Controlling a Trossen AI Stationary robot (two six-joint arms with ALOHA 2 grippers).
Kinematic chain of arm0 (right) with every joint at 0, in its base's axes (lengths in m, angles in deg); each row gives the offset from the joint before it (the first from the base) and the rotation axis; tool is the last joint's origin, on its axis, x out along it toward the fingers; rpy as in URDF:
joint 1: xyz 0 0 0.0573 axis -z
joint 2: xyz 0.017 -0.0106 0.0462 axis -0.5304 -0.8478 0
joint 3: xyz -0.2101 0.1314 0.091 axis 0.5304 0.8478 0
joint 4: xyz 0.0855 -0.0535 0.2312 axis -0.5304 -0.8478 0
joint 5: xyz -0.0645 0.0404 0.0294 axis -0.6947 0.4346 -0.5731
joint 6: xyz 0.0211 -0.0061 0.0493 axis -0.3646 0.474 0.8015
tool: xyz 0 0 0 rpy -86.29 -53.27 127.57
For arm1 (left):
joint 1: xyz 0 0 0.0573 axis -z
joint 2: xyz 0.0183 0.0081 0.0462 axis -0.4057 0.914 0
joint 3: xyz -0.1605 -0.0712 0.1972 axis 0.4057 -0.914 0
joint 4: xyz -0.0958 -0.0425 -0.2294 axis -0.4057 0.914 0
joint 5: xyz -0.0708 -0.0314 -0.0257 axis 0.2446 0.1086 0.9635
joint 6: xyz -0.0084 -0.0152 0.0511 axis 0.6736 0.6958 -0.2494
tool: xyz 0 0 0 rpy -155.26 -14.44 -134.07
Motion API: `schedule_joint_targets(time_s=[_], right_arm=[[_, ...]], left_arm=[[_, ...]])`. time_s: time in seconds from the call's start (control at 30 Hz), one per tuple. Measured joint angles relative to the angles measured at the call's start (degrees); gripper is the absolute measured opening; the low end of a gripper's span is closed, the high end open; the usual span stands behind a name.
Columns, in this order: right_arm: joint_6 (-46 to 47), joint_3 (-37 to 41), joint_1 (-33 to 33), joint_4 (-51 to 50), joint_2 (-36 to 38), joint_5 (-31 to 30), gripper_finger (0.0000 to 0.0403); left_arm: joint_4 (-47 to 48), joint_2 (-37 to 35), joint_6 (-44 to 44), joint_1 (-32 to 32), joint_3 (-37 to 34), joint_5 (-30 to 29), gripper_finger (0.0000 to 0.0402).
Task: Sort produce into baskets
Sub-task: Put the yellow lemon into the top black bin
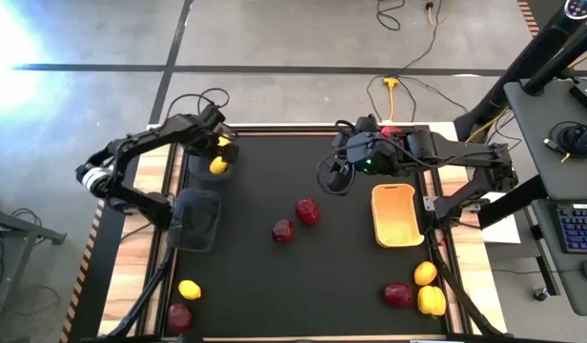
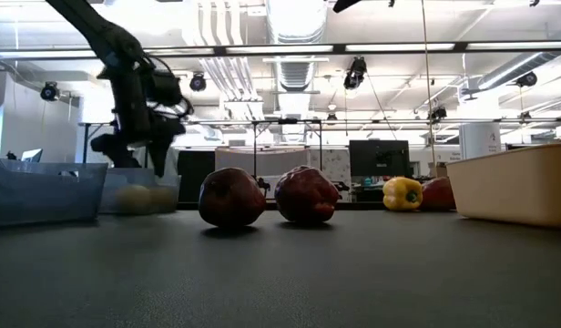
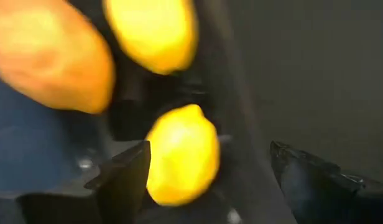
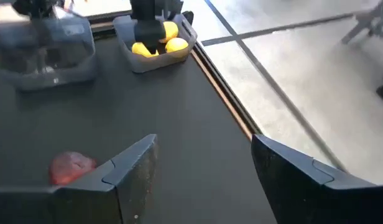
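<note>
the left gripper [image 3: 207,171] hangs over the far-left basket [image 1: 200,164], its fingers apart with a yellow lemon [image 3: 182,155] lying between them, not squeezed. lift straight up so nothing is dragged out. farther off the right gripper [image 4: 201,168] waits, open and empty — two red fruits [image 1: 295,221] lie mid-table.

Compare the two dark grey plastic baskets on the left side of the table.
The far dark grey plastic basket holds yellow produce; the near dark grey plastic basket looks empty from above. The left gripper hangs over the far basket with its fingers open; nothing hangs over the near basket. Both are small, dark, rectangular, and sit along the table's left edge, one behind the other.
</note>
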Motion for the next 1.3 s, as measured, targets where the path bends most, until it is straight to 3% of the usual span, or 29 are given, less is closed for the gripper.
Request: schedule_joint_targets(time_s=[0.13, 0.3, 0.43, 0.57, 0.77, 0.93, 1.0, 1.13, 1.3], right_arm=[[-4.8, 0.0, 0.0, 0.0, 0.0, 0.0, 0.0263], [-10.3, 1.8, 0.0, 0.6, 0.0, 2.7, 0.0265], [-14.8, 5.8, 0.0, 5.1, 0.0, 6.1, 0.0265], [-15.4, 10.3, -0.5, 12.1, -0.1, 7.5, 0.0265], [-9.9, 9.8, -5.2, 14.5, -1.5, 7.3, 0.0260], [-3.7, 8.1, -8.9, 17.6, -2.8, 7.1, 0.0265], [0.7, 7.4, -10.0, 20.6, -3.5, 7.0, 0.0267], [8.3, 6.0, -13.2, 29.3, -5.1, 6.8, 0.0263], [8.4, 2.8, -19.9, 33.6, -9.7, 2.5, 0.0251]], left_arm=[[0.2, -7.5, 5.1, 1.6, 0.0, 8.9, 0.0315], [2.5, -19.6, 9.9, 8.5, 0.0, 11.8, 0.0310], [8.3, -28.2, 15.2, 21.5, 0.0, 11.7, 0.0308], [14.0, -32.0, 32.2, 41.4, 0.0, 3.9, 0.0307], [9.2, -27.9, 46.0, 76.4, 0.0, -13.2, 0.0307], [1.5, -20.2, 54.2, 98.1, 0.0, -21.4, 0.0307], [-0.2, -16.9, 56.7, 104.1, 0.0, -20.2, 0.0307], [-1.1, -11.6, 58.6, 111.3, 0.0, -12.1, 0.0307], [0.6, -7.4, 50.6, 114.4, 0.0, -6.2, 0.0307]])
